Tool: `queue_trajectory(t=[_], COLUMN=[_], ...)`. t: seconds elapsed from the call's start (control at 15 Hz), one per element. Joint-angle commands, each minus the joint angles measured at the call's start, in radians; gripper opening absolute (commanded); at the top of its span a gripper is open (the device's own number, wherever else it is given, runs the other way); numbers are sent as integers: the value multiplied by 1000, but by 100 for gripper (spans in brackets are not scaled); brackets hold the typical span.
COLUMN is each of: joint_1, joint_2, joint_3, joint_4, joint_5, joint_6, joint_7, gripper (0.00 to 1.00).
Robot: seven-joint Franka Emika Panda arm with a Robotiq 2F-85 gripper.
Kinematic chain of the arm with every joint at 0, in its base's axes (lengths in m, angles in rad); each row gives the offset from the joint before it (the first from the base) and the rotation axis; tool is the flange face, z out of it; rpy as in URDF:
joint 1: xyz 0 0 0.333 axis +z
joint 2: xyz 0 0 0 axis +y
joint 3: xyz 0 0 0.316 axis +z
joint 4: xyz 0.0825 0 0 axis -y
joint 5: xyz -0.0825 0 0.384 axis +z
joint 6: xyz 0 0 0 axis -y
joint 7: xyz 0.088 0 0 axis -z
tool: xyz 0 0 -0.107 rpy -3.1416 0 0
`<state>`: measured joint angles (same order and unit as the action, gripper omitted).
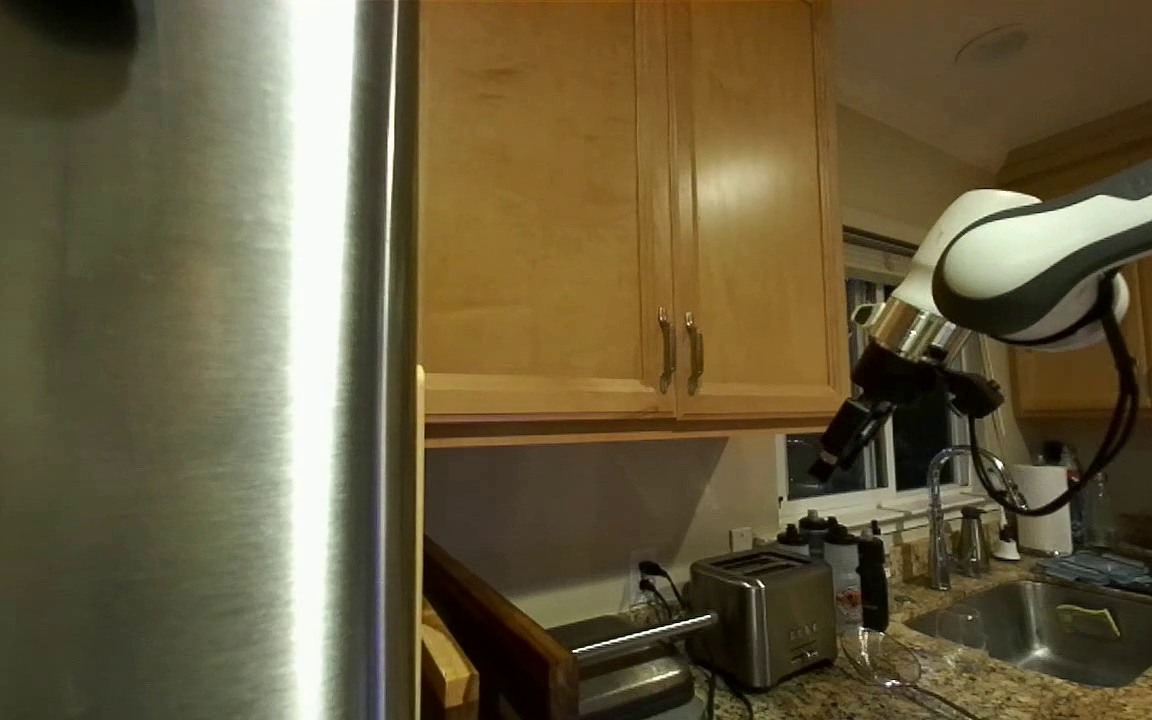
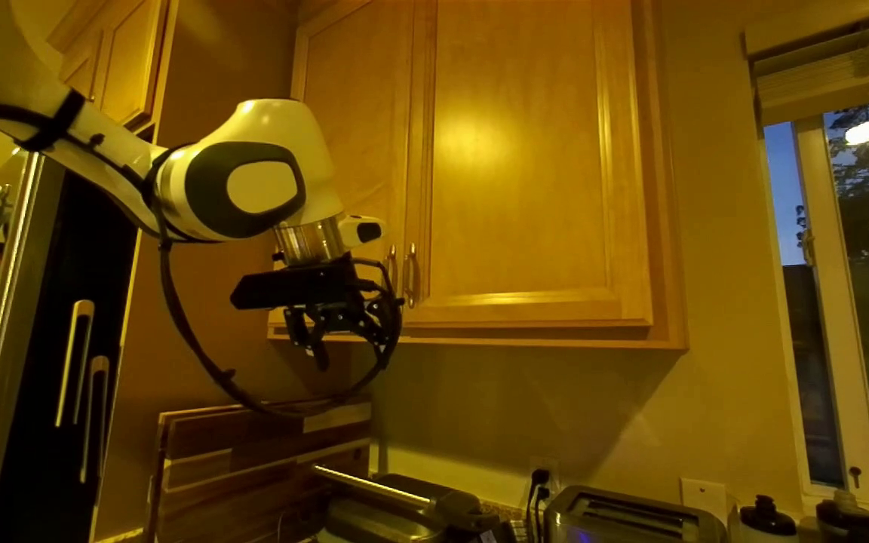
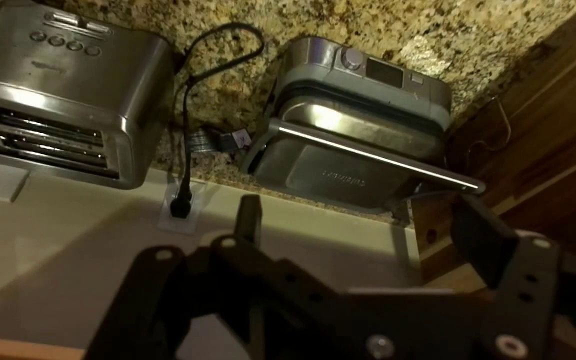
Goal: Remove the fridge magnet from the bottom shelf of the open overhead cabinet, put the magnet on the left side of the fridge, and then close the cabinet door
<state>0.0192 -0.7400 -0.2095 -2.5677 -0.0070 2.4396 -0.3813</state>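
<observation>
The stainless steel fridge point(image 1: 186, 350) fills the left of an exterior view. A dark, blurred round shape point(image 1: 76, 20) shows at its top left; I cannot tell whether it is the magnet. No other magnet can be made out. The honey-wood overhead cabinet shows in both exterior views with its two doors point(image 1: 536, 200) point(image 2: 517, 166) shut, so its bottom shelf is hidden. My gripper point(image 1: 831, 450) hangs below and in front of the cabinet, pointing down, near the handles point(image 2: 410, 275) in an exterior view point(image 2: 336, 339). In the wrist view point(image 3: 363, 230) its fingers are wide apart with nothing between them.
A toaster point(image 1: 766, 615) and a closed grill point(image 3: 358, 135) stand on the granite counter below. Wooden boards point(image 2: 253, 467) lean beside the grill. Bottles point(image 1: 841, 570), a faucet point(image 1: 938, 520) and a sink point(image 1: 1026, 650) lie further along. A cable loops from the arm.
</observation>
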Motion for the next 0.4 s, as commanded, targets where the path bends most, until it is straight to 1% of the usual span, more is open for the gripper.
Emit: queue_trajectory(t=[0.0, 0.33], joint_1=[1, 1], joint_2=[-20, -37], joint_3=[-6, -8], joint_4=[-14, -27], joint_5=[-4, -6], joint_6=[-7, -9], joint_7=[-4, -5], gripper=[100, 100])
